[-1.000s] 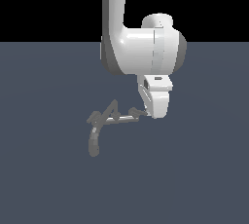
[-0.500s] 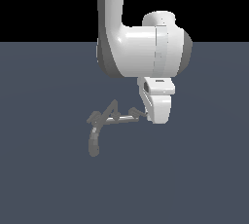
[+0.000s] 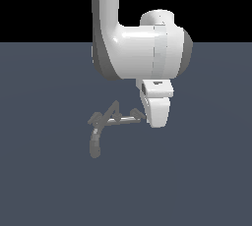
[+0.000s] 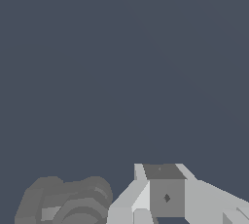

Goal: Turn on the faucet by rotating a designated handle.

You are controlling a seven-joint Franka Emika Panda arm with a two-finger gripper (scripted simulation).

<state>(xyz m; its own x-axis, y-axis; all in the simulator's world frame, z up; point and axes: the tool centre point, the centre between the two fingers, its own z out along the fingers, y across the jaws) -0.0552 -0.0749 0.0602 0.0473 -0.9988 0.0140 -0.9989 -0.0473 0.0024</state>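
Dull grey faucet (image 3: 101, 127) sitting low on the slate-blue floor (image 3: 44, 181), curved spout drooping toward the exterior view's left; dark handle (image 3: 138, 114) poking right off the pale rod (image 3: 122, 120), touching the white end effector (image 3: 156, 117); finger opening impossible to tell

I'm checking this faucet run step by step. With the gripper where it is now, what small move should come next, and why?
Probably a short sideways push toward the exterior view's left. The gripper hangs low right beside the handle, at the end of the pale rod of the faucet. Whether it touches yet, or whether the fingers are open, cannot be told, so nudge slowly to start the handle rotating.
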